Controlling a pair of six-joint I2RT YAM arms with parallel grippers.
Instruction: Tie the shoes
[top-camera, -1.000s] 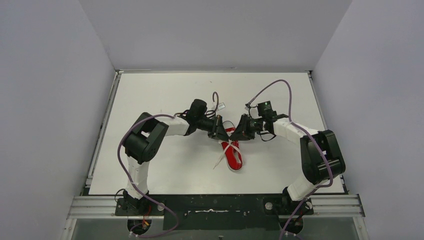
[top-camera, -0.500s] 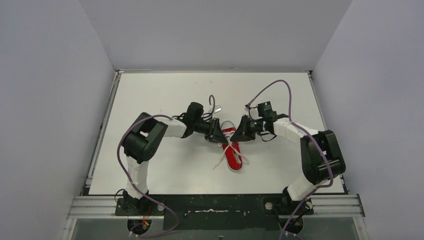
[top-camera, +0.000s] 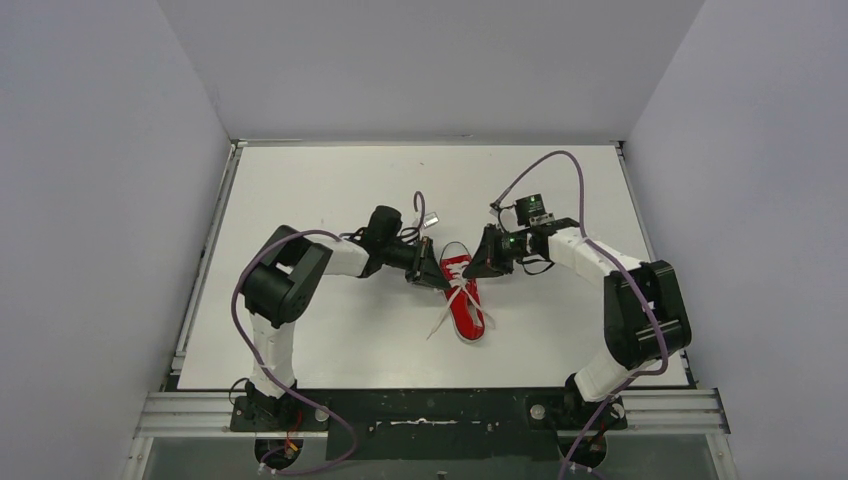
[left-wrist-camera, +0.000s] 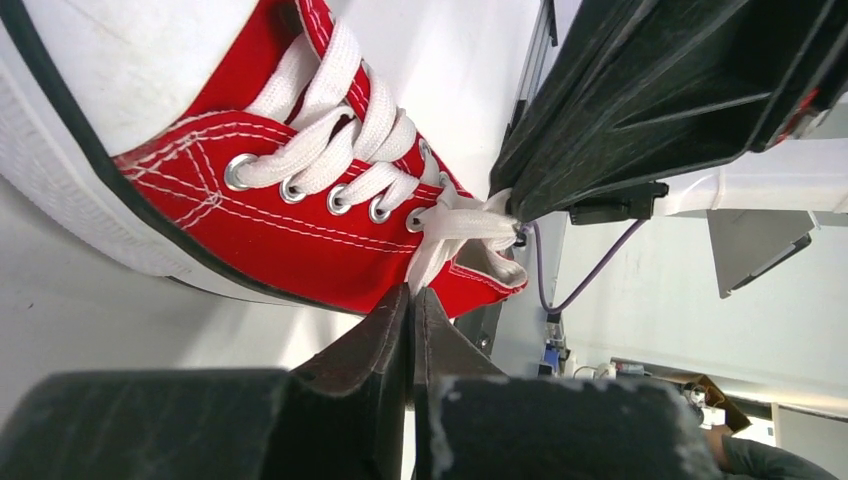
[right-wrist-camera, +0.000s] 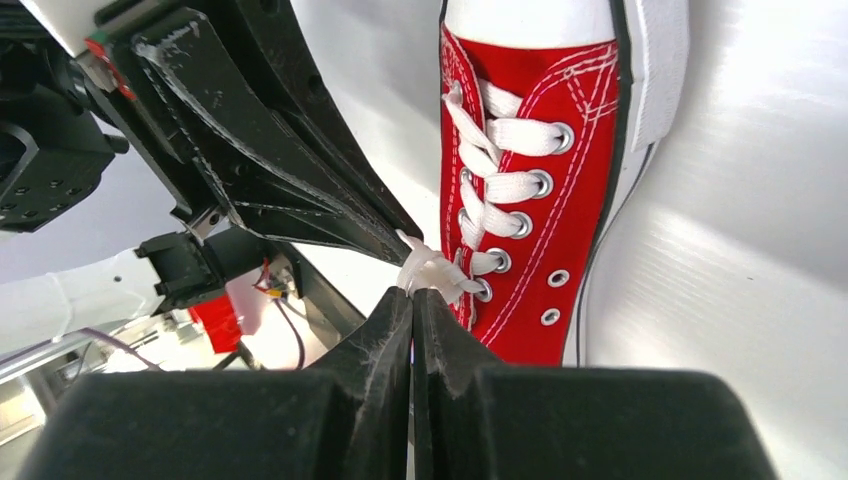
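One red sneaker with a white toe cap lies mid-table, toe pointing away from the arm bases. Its white laces cross over the tongue, and loose ends trail off to both sides near the heel. My left gripper sits at the shoe's left side; in the left wrist view the left gripper is shut on a lace strand that runs to the knot. My right gripper sits at the shoe's right side; in the right wrist view the right gripper is shut on the bunched lace.
The white table is walled by grey panels on the left, right and back. A metal rail runs along the near edge by the arm bases. Purple cables loop above both arms.
Both grippers have drawn slightly apart from above the shoe, which uncovers its toe cap. The left wrist has dropped toward the table. The loose lace ends have shifted a little.
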